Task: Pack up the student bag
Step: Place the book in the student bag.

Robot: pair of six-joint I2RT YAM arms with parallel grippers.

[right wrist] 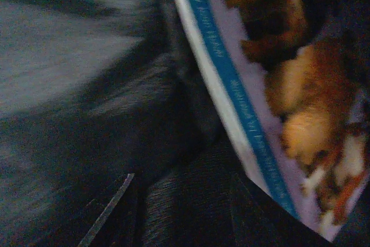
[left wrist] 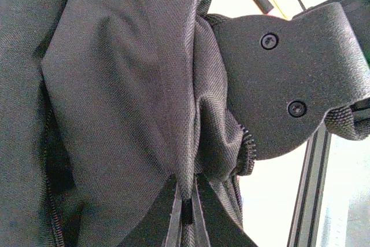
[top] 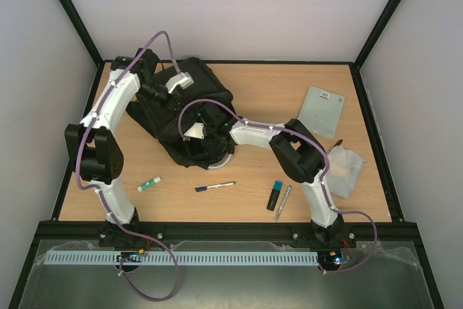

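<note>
Left gripper [left wrist: 245, 143] clenched on a fold of black fabric beside the zip; one finger [left wrist: 289, 79] lies flat against the cloth. It holds up the rim of the student bag [top: 210, 88], which lies on the far left part of the table [top: 289, 85].

Right gripper [top: 205, 132] sunk in the bag's mouth. Its wrist view is dark and blurred. A picture book [right wrist: 277, 85] with a blue stripe along its cover fills the right side, with the bag lining just beside it. Jaws not made out; cannot tell whether they grip the book or have let go.

Pen [top: 215, 187] and glue stick [top: 148, 184] lie loose near the front edge, apart from the bag.

Risks, as I judge them:
- The pinched fold is thin. If it slips out, the mouth sags onto the right arm and closes over the book.
- The book sits tilted. A corner may catch the lining or zip edge and jam partway.
- Pulling the right arm out against soft fabric could drag the whole bag, or lift the book back out with it.
</note>
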